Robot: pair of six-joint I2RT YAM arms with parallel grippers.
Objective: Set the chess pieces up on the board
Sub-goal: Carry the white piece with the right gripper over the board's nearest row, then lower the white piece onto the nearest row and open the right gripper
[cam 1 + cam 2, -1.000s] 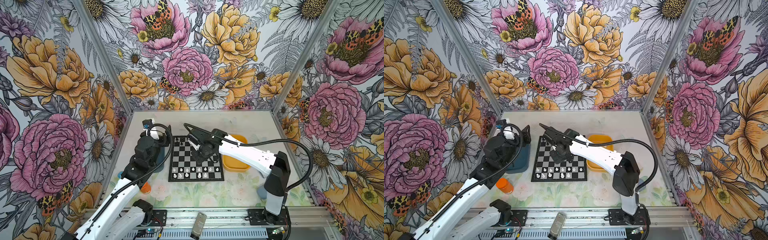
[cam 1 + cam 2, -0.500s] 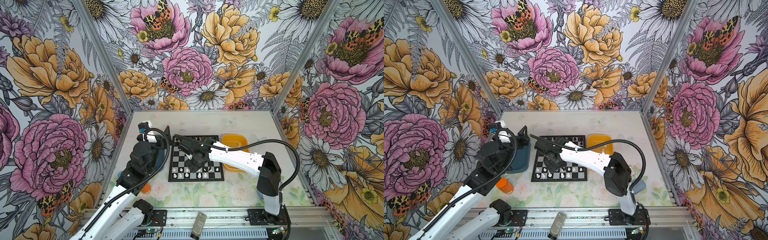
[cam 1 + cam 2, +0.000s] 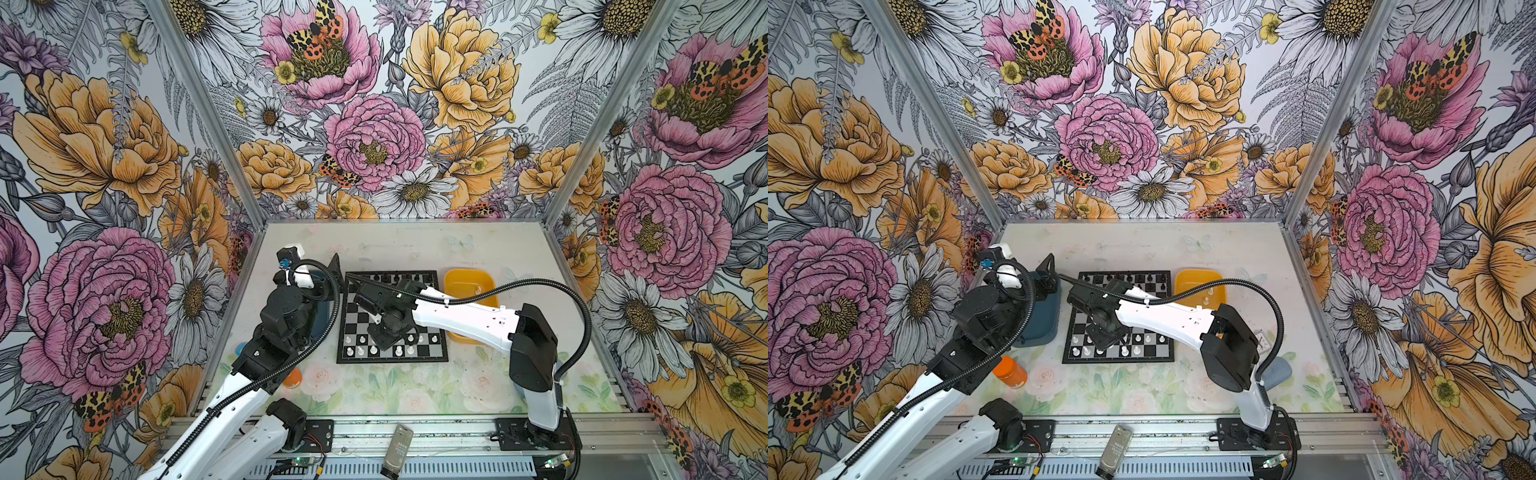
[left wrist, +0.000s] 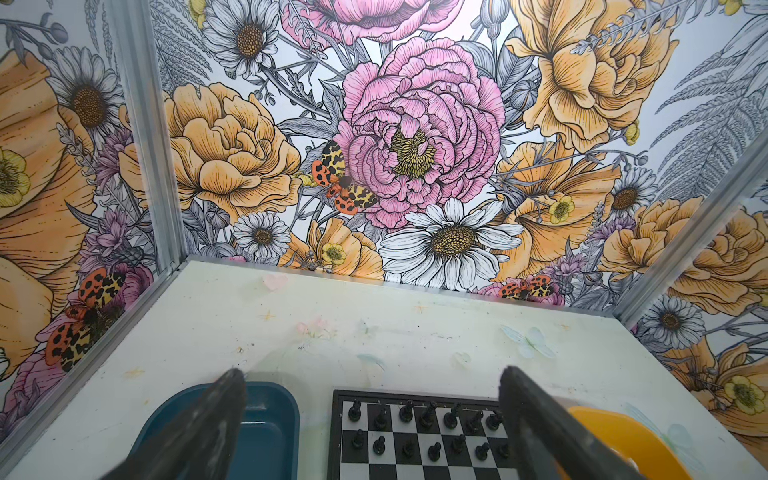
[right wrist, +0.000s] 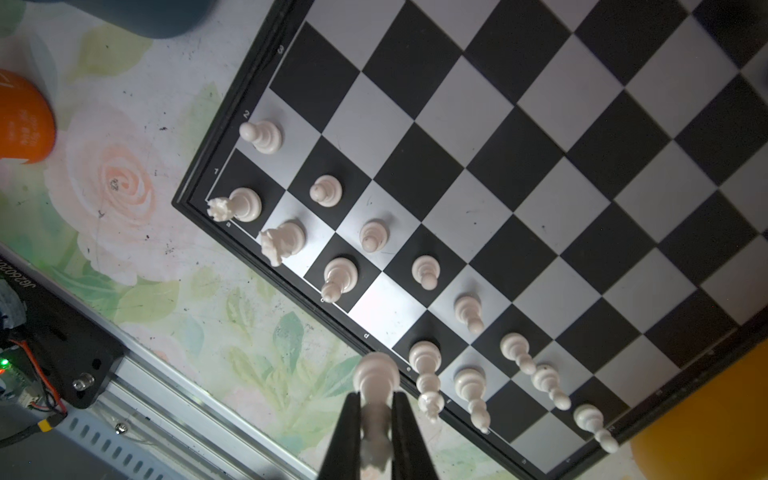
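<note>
The board (image 3: 352, 318) is a flat square of black and silver-grey squares with a thin black border, lying square-on in the middle of the table (image 3: 374, 249). White pieces (image 5: 326, 190) stand upright on its two nearest rows. A line of pawns (image 5: 425, 271) fills the second row. Taller figures (image 5: 245, 203) stand on the edge row, grouped at its left end and near its middle. One tall white piece (image 5: 376, 370) hangs over the board's near edge, pinched between the fingers of the right gripper (image 5: 376, 397). A small white piece (image 3: 1203, 300) lies in the yellow tray (image 3: 1183, 282) right of the board.
</note>
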